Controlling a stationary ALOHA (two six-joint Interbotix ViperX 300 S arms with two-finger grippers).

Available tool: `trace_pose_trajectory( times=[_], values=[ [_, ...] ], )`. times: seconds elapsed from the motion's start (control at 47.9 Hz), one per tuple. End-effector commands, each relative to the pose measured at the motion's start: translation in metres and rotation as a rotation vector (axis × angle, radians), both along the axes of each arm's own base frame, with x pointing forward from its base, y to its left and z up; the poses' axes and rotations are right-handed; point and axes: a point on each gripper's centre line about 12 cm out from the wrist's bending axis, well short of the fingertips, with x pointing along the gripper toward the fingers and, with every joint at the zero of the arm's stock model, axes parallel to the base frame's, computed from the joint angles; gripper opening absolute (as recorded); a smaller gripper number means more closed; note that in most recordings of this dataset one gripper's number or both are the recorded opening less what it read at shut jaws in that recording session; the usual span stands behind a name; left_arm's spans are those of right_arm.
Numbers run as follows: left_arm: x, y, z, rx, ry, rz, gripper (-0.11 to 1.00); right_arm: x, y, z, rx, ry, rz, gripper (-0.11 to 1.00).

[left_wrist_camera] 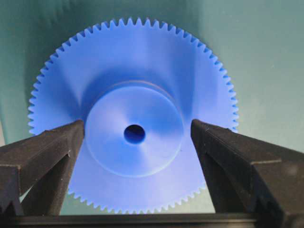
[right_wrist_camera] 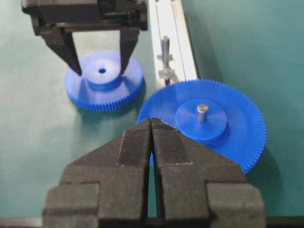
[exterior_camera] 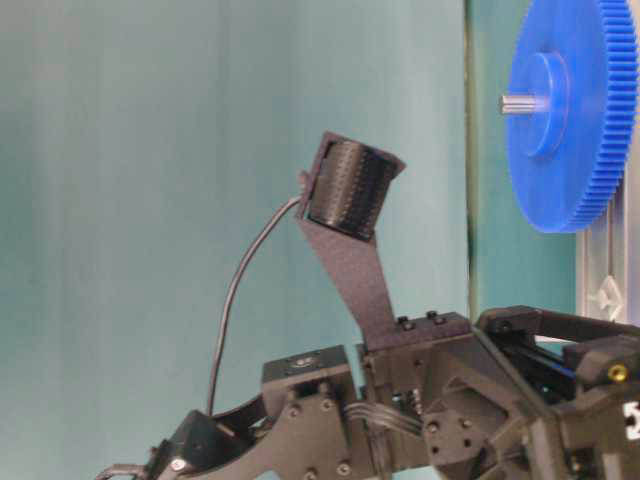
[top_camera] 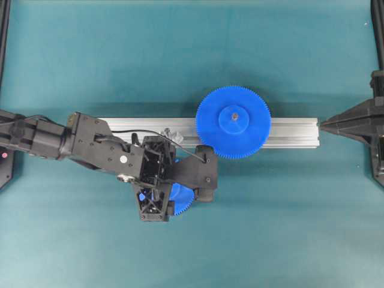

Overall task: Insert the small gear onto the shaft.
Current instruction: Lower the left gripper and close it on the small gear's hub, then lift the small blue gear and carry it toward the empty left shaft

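Inspection found the small gear lying flat on the green tabletop, just beside the aluminium rail, hub upward; the left gripper stood directly over it with its jaws spread wide, one on either side of the raised hub, nothing held. Whether the tips touched the gear face could not be told. The shaft stood upright on the rail, bare, near the wider gear, which sat on its own pin. The right gripper was drawn back at the rail's end, jaws pressed together and empty.

Judgement: the gear appeared to be rigid moulded plastic, light, smooth and likely slippery; the fine teeth could mar under pressure. The hub offered the soundest hold, since its round wall fitted between the jaws and left the centre hole clear for the shaft; a skewed grip risked tilting the disc.
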Motion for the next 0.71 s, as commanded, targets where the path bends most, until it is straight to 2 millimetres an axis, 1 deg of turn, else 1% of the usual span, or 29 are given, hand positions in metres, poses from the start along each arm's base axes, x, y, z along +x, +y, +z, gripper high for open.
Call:
trace_pose_trajectory(
  times=[0.0,0.188,0.689],
  values=[
    [0.005,-0.002,0.009,-0.001,-0.031,-0.006,0.94,0.002,0.000,0.003,0.013,-0.008,-0.004,0.04],
    [0.002,-0.001,-0.006,0.001,-0.009,-0.007,0.94,0.002,0.000,0.003,0.013,-0.008,-0.004,0.04],
    [-0.001,-0.001,-0.009,-0.004,-0.004,0.011,0.93,0.001,0.000,0.003,0.013,-0.008,-0.004,0.04]
  ],
)
